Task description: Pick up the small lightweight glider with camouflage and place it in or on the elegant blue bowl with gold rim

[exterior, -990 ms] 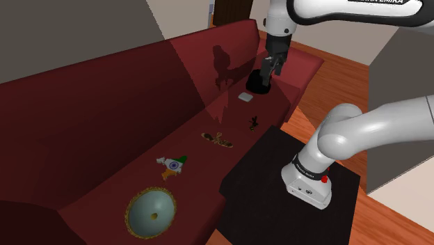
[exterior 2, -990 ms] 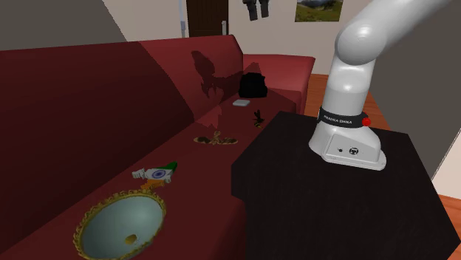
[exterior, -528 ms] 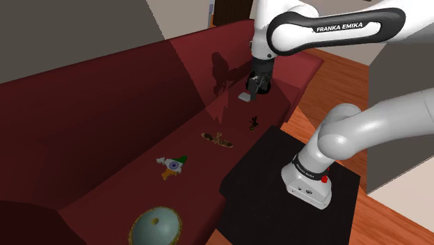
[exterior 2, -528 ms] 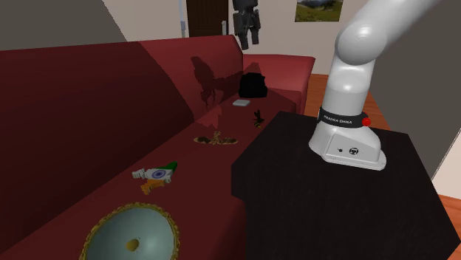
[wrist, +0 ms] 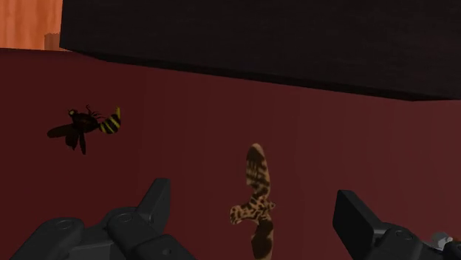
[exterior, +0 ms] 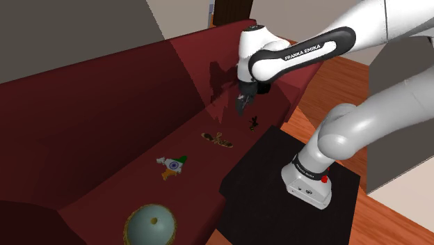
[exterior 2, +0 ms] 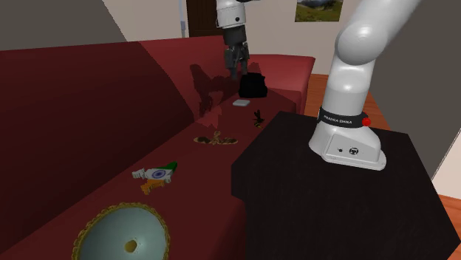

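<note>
The pincer (exterior: 240,108) hangs spread wide and empty over the red sofa (exterior: 104,132). Beneath it, untouched, the glider (wrist: 255,193) lies flat on the seat, tan with dark blotches. The white arm (exterior: 299,52) arches over, wrist turned down. Well along the seat, the bowl (exterior: 128,224) is cut off.

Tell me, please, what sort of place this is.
Most likely a living room in a house: a long dark red sofa, an orange-brown wooden floor and a framed landscape picture on the wall.
</note>
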Motion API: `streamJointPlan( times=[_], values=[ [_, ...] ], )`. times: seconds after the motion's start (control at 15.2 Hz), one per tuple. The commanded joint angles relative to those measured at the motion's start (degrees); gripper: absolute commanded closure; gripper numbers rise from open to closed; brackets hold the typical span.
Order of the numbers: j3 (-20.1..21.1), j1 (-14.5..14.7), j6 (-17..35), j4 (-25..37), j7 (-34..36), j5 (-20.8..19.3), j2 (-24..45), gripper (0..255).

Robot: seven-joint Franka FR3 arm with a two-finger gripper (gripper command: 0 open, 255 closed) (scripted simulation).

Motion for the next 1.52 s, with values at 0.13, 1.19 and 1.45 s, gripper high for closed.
streamJointPlan(
  times=[0.13, 1.19, 1.45],
  values=[
    [0.14, -0.16, 9.78, -0.66, 0.0, -0.7, 8.76, 0],
    [-1.14, 0.77, 38.53, 10.4, 3.9, -8.55, 48.07, 0],
    [-2.15, 1.4, 41.41, 11.03, 4.68, -9.56, 51.55, 0]
  ],
)
